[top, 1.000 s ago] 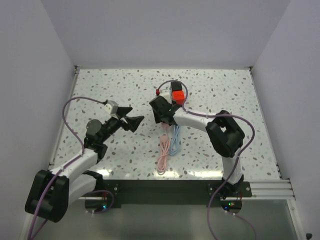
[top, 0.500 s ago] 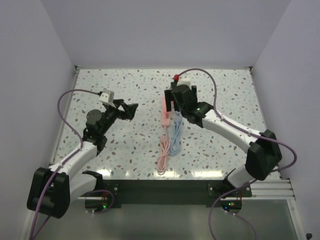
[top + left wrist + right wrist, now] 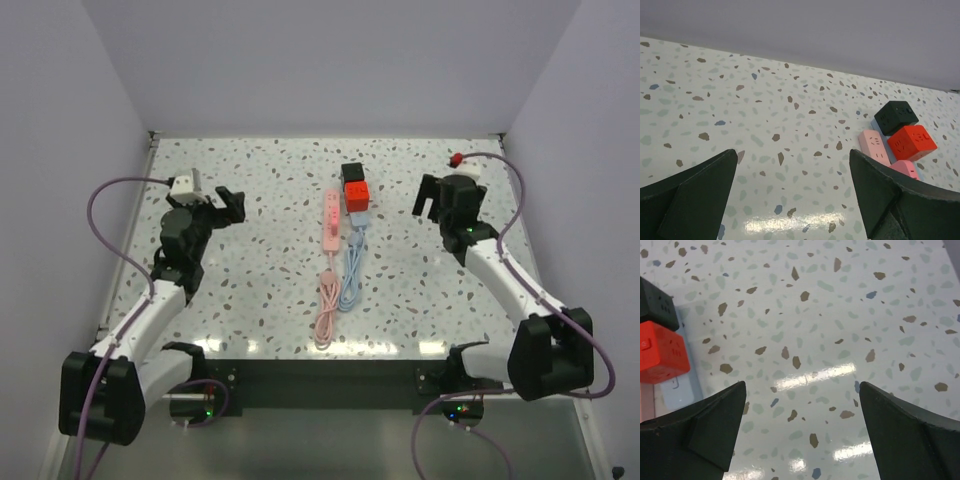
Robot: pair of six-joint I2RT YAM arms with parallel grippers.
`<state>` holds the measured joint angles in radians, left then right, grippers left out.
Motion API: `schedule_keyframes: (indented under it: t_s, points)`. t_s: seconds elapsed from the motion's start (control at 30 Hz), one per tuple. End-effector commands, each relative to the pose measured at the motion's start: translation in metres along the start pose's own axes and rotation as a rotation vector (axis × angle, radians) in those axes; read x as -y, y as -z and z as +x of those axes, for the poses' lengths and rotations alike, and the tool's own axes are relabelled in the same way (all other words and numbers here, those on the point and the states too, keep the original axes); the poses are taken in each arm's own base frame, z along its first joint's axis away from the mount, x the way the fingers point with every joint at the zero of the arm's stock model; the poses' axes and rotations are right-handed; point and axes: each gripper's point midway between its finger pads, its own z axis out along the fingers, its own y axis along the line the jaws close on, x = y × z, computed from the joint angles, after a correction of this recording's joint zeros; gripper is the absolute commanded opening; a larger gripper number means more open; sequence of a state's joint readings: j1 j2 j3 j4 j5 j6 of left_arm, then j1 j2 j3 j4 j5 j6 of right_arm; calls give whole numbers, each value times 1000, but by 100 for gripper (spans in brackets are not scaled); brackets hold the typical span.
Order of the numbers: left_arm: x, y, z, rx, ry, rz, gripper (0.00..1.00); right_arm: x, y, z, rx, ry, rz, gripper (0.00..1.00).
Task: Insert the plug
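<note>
A pink power strip (image 3: pixel 329 221) and a light blue power strip (image 3: pixel 357 225) lie side by side at the table's middle, their coiled cords (image 3: pixel 337 292) trailing toward me. A red cube plug (image 3: pixel 356 195) and a black cube plug (image 3: pixel 351 173) sit at the blue strip's far end; both also show in the left wrist view, red (image 3: pixel 911 142) and black (image 3: pixel 895 116), and in the right wrist view (image 3: pixel 661 352). My left gripper (image 3: pixel 230 203) is open and empty, left of the strips. My right gripper (image 3: pixel 437 196) is open and empty, right of them.
White walls close the table (image 3: pixel 250 180) on three sides. Purple cables loop from both arms at the left (image 3: pixel 105 235) and right (image 3: pixel 515 210).
My right arm has let go near the plugs and swung away to the right. My left gripper has drawn back to the left. The red and black plugs now rest on the blue strip's end.
</note>
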<state>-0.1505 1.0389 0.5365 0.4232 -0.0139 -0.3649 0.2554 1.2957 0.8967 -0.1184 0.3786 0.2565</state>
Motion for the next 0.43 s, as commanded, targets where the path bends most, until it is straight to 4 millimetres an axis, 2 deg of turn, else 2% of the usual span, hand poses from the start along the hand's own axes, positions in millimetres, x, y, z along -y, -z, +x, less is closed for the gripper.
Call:
schedule_keyframes:
  t_s: [0.0,0.03,0.4]
  points:
    - [-12,4,-25,69,-11,-82,100,11,10,-32,120,-111,-33,99]
    - [-13,5,-27,74,-10,-91,100,17,8,-28,117,-130,-24,99]
    - [-20,7,-25,69,-22,-124,100,18,3,-21,77,-140,-39,99]
